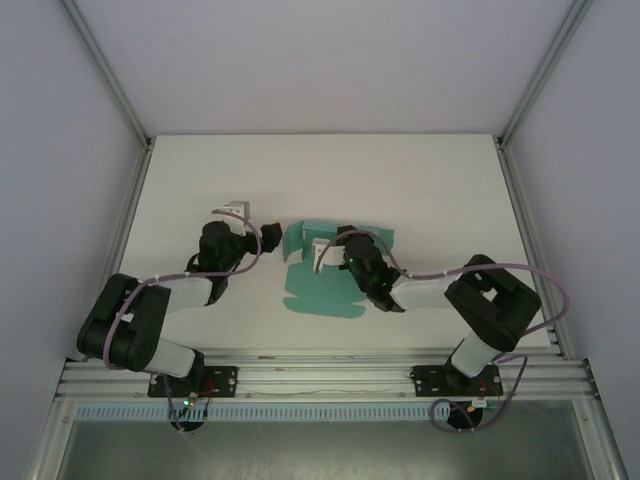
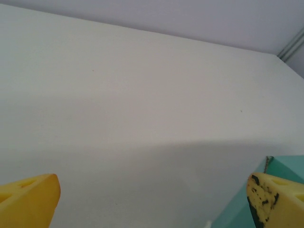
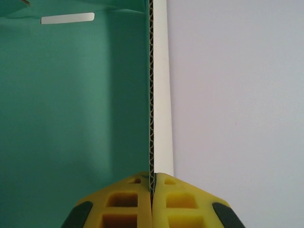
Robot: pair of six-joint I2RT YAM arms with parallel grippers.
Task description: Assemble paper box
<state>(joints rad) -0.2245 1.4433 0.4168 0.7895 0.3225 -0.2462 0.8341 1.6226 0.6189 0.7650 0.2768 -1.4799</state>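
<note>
Fingers (image 3: 123, 199) of right gripper (image 3: 153, 183) clamp paper box (image 3: 71, 118) flap upright for folding; left gripper (image 2: 152, 197) gapes empty beside it.

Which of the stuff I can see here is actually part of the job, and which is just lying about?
In the job: paper box, one edge pinched by the shut right end effector; left end effector, open, holding nothing.
Just there: white table; metal rail along its near edge.
</note>
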